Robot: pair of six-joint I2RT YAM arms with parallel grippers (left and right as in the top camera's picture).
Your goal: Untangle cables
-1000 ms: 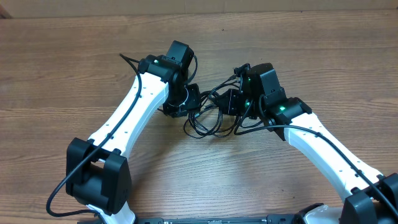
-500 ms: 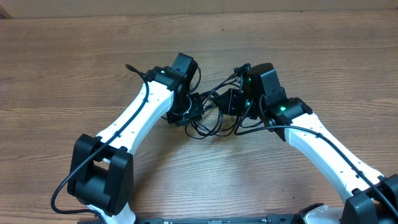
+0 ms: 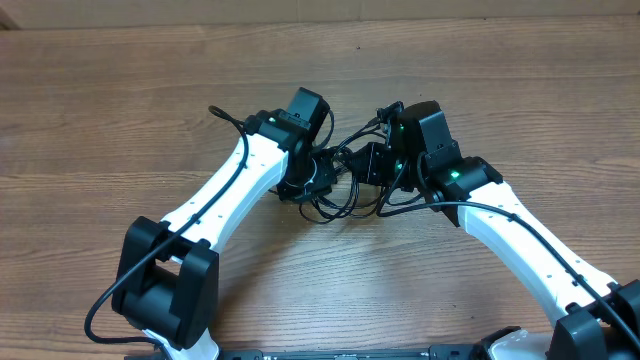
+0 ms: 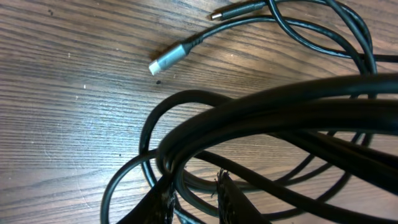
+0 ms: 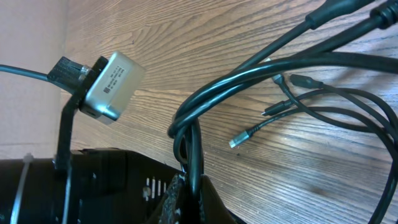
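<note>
The table (image 3: 120, 100) has the tangled cables (image 3: 335, 200) in its middle. The right gripper (image 5: 189, 196) pinches a bunch, maybe to hold it steady. The left gripper (image 4: 191, 199) has strands between its fingers (image 4: 160, 202). I cannot tell if it squeezes them. One plug (image 4: 168, 59) lies free.

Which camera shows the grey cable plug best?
Left wrist: the grey plug lies bare on the table, near and sharp. Right wrist shows only small distant plug tips. Overhead, it is too small to find.
</note>
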